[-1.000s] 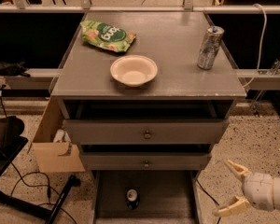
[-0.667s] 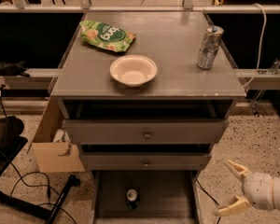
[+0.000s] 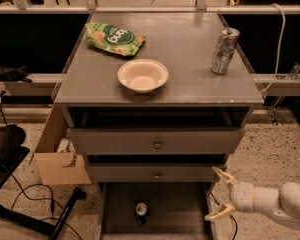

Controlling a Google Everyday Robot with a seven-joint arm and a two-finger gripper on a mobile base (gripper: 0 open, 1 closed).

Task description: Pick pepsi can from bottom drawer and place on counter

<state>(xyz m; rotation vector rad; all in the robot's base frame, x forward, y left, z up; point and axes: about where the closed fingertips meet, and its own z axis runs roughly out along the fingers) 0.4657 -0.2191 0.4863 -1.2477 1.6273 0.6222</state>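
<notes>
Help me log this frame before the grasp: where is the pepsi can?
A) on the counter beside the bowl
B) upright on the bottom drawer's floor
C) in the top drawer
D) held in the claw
B: the pepsi can stands on the floor of the open bottom drawer, and the claw is open and empty, off to the drawer's right.

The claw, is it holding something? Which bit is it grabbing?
Nothing. The claw is open and empty, out to the right of the bottom drawer. The pepsi can stands alone on the drawer floor, untouched.
</notes>
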